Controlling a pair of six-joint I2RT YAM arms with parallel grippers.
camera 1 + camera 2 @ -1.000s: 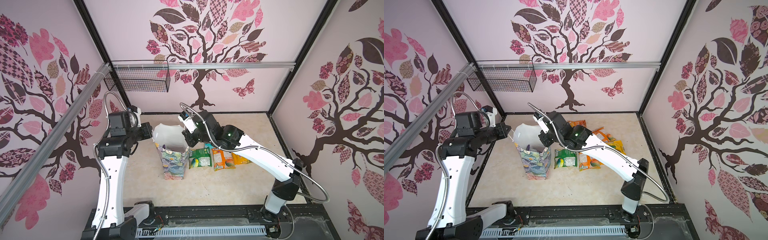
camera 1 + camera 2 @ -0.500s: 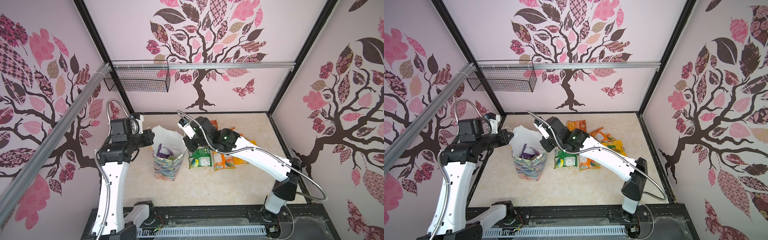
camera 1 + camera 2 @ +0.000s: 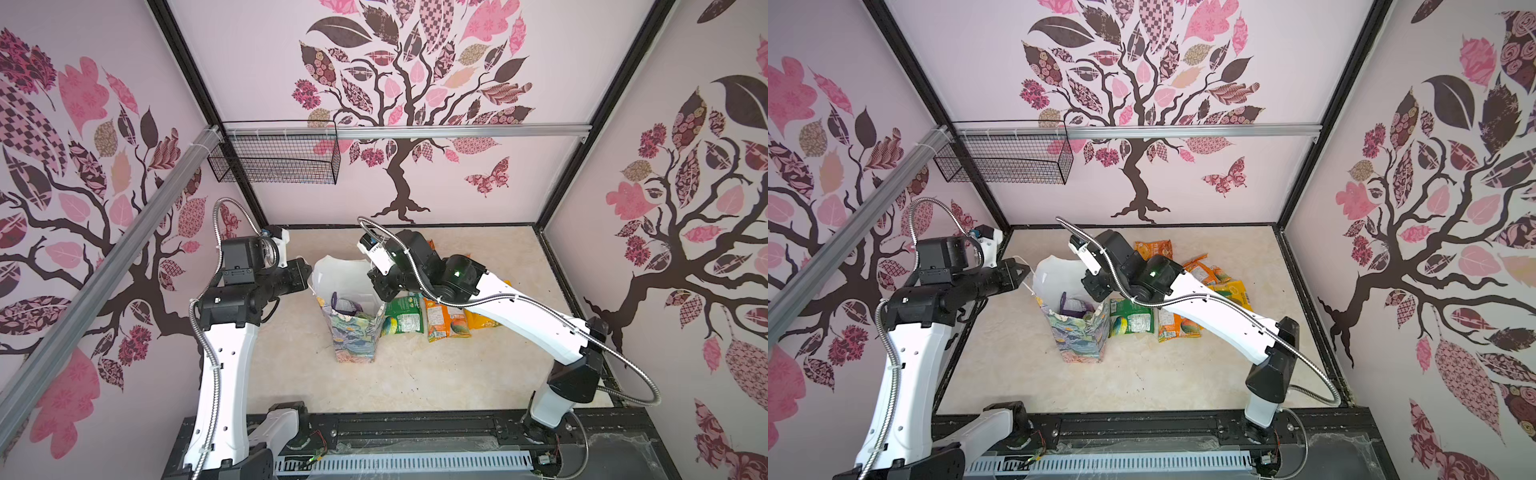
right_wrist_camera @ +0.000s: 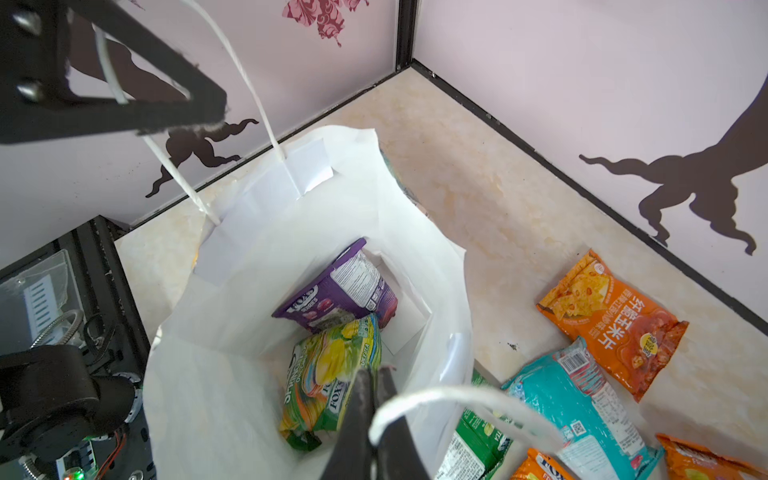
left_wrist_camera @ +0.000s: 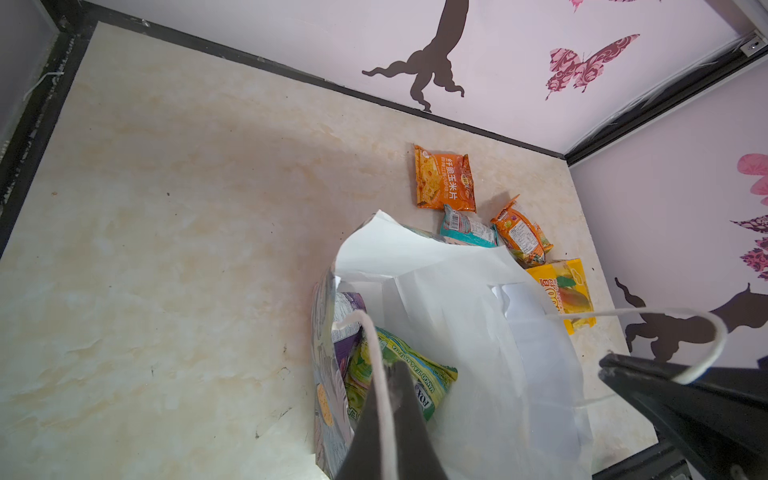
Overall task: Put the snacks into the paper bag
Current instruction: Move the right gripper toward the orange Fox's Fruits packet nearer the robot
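The paper bag [image 3: 353, 336] [image 3: 1079, 336] stands upright on the floor, mouth spread, white inside. My left gripper [image 3: 305, 274] [image 5: 397, 370] is shut on one white cord handle [image 5: 374, 353] at the bag's left. At the bag's right rim my right gripper [image 3: 380, 291] [image 4: 376, 374] is shut on the other cord handle [image 4: 457, 395]. Inside the bag lie a purple packet [image 4: 336, 299] and a yellow-green packet [image 4: 332, 374]. Outside, right of the bag, lie snacks: dark green [image 3: 403, 318], orange [image 3: 446, 324], yellow [image 3: 482, 322], teal [image 4: 577, 399] and another orange [image 4: 611, 320].
A black wire-mesh basket [image 3: 276, 160] hangs on the back wall, upper left. Walls close the floor in at the back and both sides. A black rail [image 3: 415, 424] runs along the front edge. The right arm [image 3: 519, 316] reaches over the snacks on the floor.
Both grippers have come down a little with the cord handles. The bag's mouth stands wider, and the purple packet now shows inside from above.
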